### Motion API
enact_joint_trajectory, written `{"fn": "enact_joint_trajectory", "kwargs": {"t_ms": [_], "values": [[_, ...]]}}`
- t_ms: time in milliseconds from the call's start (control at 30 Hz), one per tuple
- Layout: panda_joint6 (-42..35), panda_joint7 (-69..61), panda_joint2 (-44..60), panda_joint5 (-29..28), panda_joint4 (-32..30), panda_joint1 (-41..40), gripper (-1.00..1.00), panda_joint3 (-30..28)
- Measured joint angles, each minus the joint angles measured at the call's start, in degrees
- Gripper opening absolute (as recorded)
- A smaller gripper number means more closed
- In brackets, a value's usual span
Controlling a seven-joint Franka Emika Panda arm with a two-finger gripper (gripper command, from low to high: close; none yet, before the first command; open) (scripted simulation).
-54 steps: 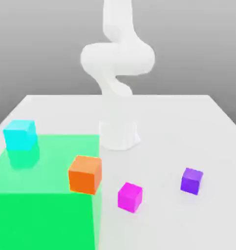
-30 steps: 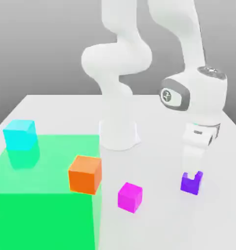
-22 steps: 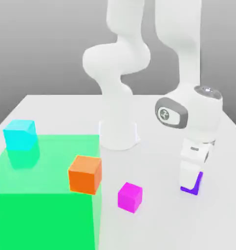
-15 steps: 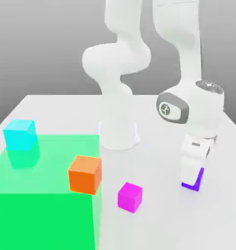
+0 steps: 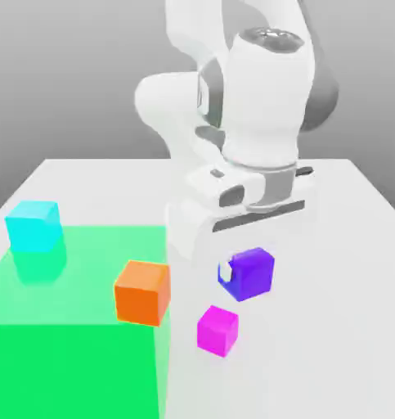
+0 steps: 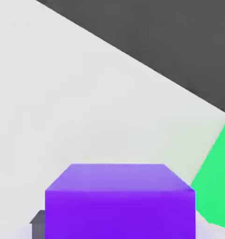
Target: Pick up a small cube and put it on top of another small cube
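jaws pinch purple cube (image 5: 253, 273) above white table (image 5: 339, 245) with green patch (image 5: 69, 327), grey backdrop behind.

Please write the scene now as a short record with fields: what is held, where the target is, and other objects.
gripper: shut on the purple cube, lifted off the table
target: pink cube on the table, below the held cube in the exterior view
others: orange cube, cyan cube
green area: at the exterior view's left
stacking: not yet done
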Motion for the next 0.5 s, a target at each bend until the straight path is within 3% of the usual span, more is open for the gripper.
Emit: {"fn": "enact_joint_trajectory", "kwargs": {"t_ms": [267, 367, 400, 500], "values": [[-17.75, 3.05, -7.60, -2.11, 10.38, -14.18, -1.00, -11.08], [-13.79, 3.04, -6.18, -2.21, 7.79, -15.88, -1.00, -12.90], [-11.84, 2.92, -5.47, -2.16, 6.51, -16.05, 1.00, -13.20], [-11.84, 2.92, -5.47, -2.16, 6.51, -16.05, 1.00, -13.20]]}}
